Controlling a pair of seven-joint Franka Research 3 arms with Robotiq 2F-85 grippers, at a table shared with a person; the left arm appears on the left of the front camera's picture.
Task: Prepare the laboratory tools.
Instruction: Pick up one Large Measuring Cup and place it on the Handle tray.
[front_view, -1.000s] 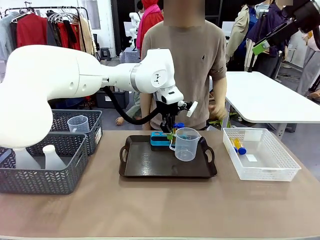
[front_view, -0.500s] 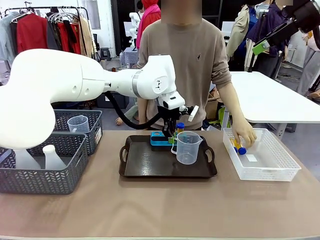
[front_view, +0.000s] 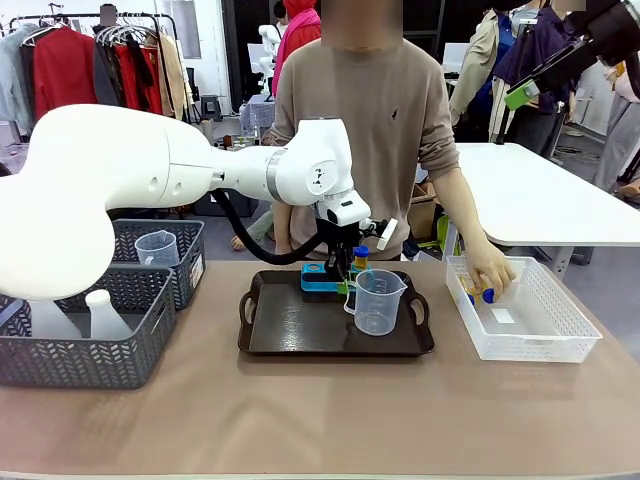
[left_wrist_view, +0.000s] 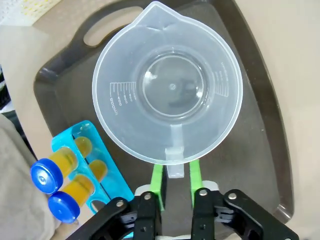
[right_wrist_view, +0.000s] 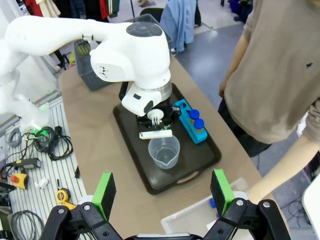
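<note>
The clear handled beaker (left_wrist_view: 170, 85) stands upright on the dark tray (left_wrist_view: 260, 125), also seen as the beaker (front_view: 378, 300) in the front view. My left gripper (left_wrist_view: 175, 172) straddles its handle, green pads a little off each side, jaws narrowly open. Beside it a blue rack (left_wrist_view: 97, 167) holds two blue-capped tubes of yellow liquid (left_wrist_view: 47, 175). The person's hand (front_view: 490, 270) rests on another tube (front_view: 486, 296) in the white basket (front_view: 540, 335). A frosted flask (front_view: 105, 312) sits in the near grey basket. My right gripper (right_wrist_view: 163, 195) hangs wide open high above the table.
Two grey baskets (front_view: 90, 355) stand at the left; the farther one holds a second beaker (front_view: 157, 247). The person stands at the far edge behind the tray (front_view: 300, 335). Bare table lies in front of the tray and between it and the baskets.
The beaker came down onto the tray and my left jaws eased off its handle. The person's hand reached into the white basket.
</note>
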